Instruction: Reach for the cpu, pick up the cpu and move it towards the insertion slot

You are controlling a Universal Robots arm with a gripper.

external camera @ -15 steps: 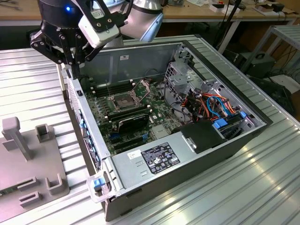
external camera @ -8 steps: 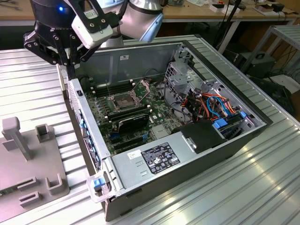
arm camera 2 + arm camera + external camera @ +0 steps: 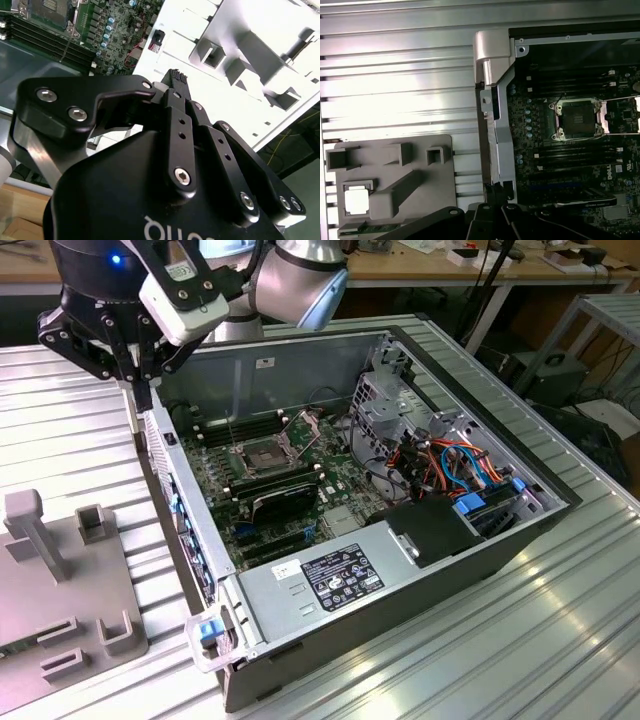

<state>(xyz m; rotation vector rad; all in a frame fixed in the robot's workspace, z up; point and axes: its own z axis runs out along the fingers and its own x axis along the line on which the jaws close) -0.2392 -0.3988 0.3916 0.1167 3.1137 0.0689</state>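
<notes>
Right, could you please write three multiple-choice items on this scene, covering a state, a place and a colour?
1. The slot is: A empty; B holding a chip; C under a fan.
2. Where is the cpu? A in the slot; B in a tray pocket; C on the floor.
3. What colour is the tray? A grey; B red; C blue.
Answers: 1 A, its dark centre is bare; 2 B, the pale square sits in a tray pocket; 3 A, it is plain grey.

Gripper [image 3: 143, 388] above computer case [image 3: 400, 610] edge (insertion slot [image 3: 258, 455] inside, apart)
</notes>
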